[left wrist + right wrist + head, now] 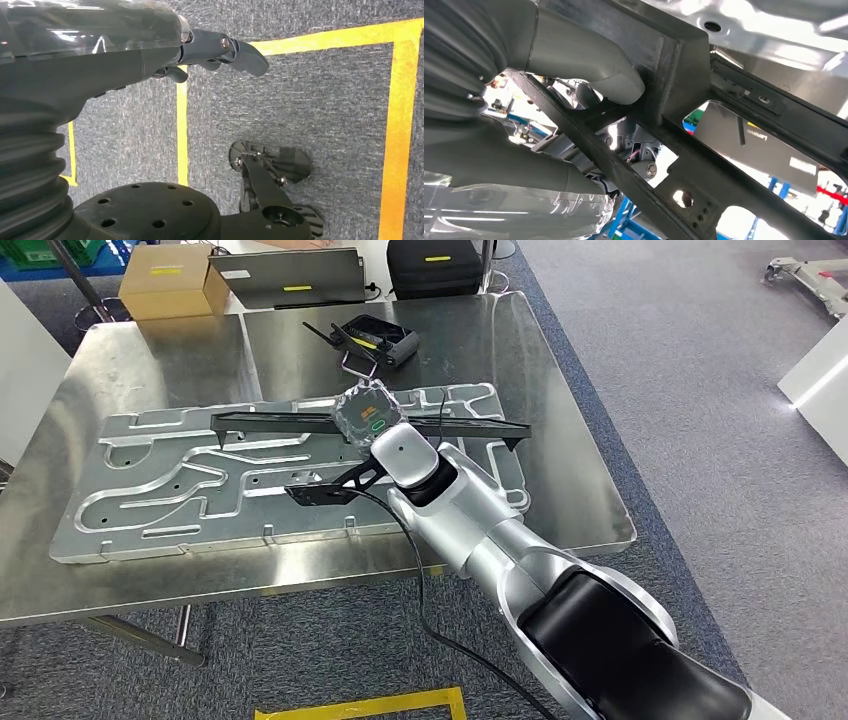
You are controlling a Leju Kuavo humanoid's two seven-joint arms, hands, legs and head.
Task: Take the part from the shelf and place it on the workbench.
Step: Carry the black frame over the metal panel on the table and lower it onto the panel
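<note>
The right hand [368, 416] is out over the middle of the steel workbench [560, 420], wrapped in a clear cover, and it grips a black frame part [300, 423]. In the right wrist view the thick grey thumb [589, 65] presses against a solid block of the part [684, 70], with fingers curled round a bar behind it.

The part's long top bar runs crosswise, out to both sides of the hand. One end reaches well off to the hand's left and the other pokes out to its right, each tipped with a small downturned point. The short black bracket by the hand, with its cable, is the robot's own wrist camera mount.

Under the hand and the part lies a big machined aluminium plate [150, 510] with curving channels. I cannot tell whether the part touches it.

Beyond the hand, at the far side of the bench, sit a black handheld controller [380, 338], a cardboard box [165, 285] and an open laptop [285, 275].

The left hand [165, 55] hangs over grey carpet marked with yellow tape lines [400, 125], fingers loosely extended, holding nothing.
</note>
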